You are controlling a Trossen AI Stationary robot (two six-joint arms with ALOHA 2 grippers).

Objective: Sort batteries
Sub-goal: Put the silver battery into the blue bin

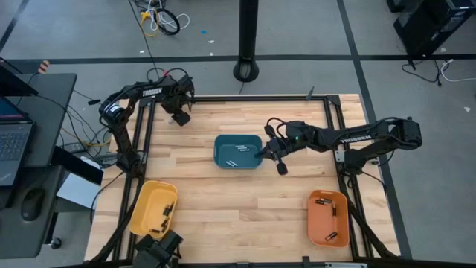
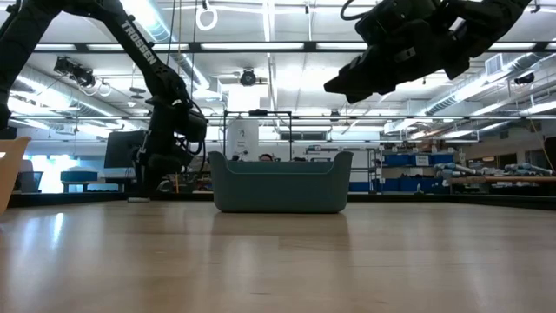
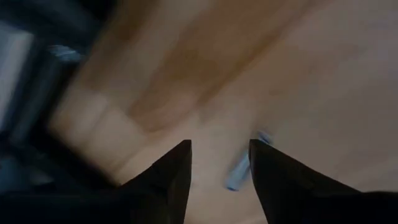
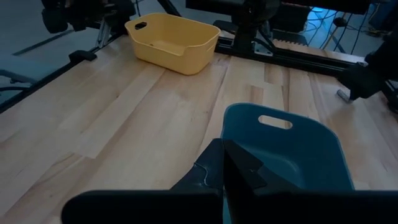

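A teal tray stands mid-table and holds a few batteries. More batteries lie in the yellow tray near the left front corner and in the orange tray near the right front. My right gripper hovers just right of the teal tray's right rim, lifted off the table. In its wrist view its fingers are shut and I see nothing between them. My left gripper moves low at the far left of the table, part open, over a loose battery.
Black frame rails run along the table's left, right and far edges. A post base stands beyond the far edge. A battery lies on the wood by my left fingers. Bare wood lies between the yellow and orange trays.
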